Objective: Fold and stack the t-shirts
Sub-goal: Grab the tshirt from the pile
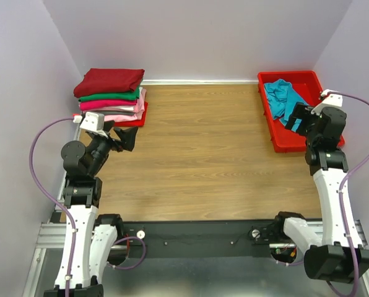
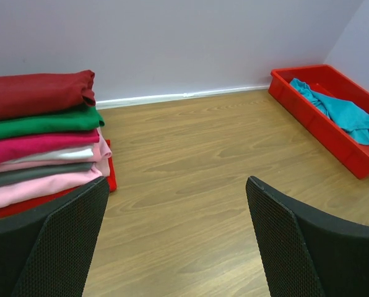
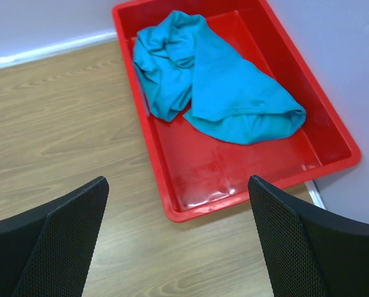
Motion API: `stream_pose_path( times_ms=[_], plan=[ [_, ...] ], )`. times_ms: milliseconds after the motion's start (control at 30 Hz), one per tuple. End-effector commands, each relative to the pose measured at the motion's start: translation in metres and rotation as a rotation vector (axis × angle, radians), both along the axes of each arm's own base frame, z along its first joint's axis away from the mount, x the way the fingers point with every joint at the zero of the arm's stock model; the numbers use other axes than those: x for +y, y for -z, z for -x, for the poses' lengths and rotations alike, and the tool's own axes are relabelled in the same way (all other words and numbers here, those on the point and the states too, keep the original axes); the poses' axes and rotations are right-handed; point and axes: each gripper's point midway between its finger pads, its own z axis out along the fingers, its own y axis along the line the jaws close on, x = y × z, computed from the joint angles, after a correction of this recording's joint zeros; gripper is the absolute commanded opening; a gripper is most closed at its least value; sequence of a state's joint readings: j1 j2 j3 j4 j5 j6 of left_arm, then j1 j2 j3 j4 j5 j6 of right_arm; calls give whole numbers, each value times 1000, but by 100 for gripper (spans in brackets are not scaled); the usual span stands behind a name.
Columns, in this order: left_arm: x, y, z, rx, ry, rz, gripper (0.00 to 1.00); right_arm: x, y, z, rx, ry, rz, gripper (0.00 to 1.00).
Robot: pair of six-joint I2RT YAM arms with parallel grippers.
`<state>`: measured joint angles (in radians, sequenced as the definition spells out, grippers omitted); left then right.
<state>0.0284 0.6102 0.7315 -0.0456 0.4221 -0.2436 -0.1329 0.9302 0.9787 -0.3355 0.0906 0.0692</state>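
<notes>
Both the left fingers (image 2: 60, 241) and the right fingers (image 3: 296, 247) stand wide apart with nothing between them. Seen from overhead, the left pair hangs at about 9 o'clock on the counter (image 1: 197, 154), just beside the stack of folded t-shirts (image 1: 110, 96). That stack sits at 10 o'clock against the back wall, on a flat red tray (image 2: 111, 179). It has the dark red t-shirt (image 2: 36, 93) on top, then the green t-shirt (image 2: 42, 122), the magenta t-shirt (image 2: 42, 147), and the light pink t-shirt (image 2: 42, 185) near the bottom. The right pair hovers at 3 o'clock above the near end of the red bin (image 3: 234, 167). The teal t-shirt (image 3: 221, 93) lies crumpled in the bin's far half, apart from the fingers.

I take the teal one to be the only shirt left to fold. It looks light, limp and soft, so I expect it to sag and trail from wherever I pinch it and to hold no shape of its own. It is bunched into two thick rolls, and I cannot tell where the collar or the sleeves are. I would close the right fingers on the raised hump at its near right end, where the cloth stands clear of the bin floor. I would bite deep enough that the cotton does not slide out. It should then go high enough for the hanging tail to clear the bin wall before I bring it toward the middle of the counter to spread it.
</notes>
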Motion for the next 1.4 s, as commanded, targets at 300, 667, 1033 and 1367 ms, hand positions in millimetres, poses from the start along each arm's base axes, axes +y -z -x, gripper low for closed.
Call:
stream_pose_path(
  times_ms=[300, 667, 1033, 1367],
  plan=[
    [-9, 23, -5, -36, 53, -2, 98, 11, 39, -53, 192, -306, 126, 100],
    [-8, 30, -6, -33, 31, -15, 98, -36, 101, -139, 325, -414, -212, 100],
    [-9, 32, -8, -30, 39, -15, 98, -72, 210, -208, 584, -221, -114, 86],
    [-8, 37, -11, -13, 38, -18, 98, -92, 245, -219, 691, -46, 62, 37]
  ],
)
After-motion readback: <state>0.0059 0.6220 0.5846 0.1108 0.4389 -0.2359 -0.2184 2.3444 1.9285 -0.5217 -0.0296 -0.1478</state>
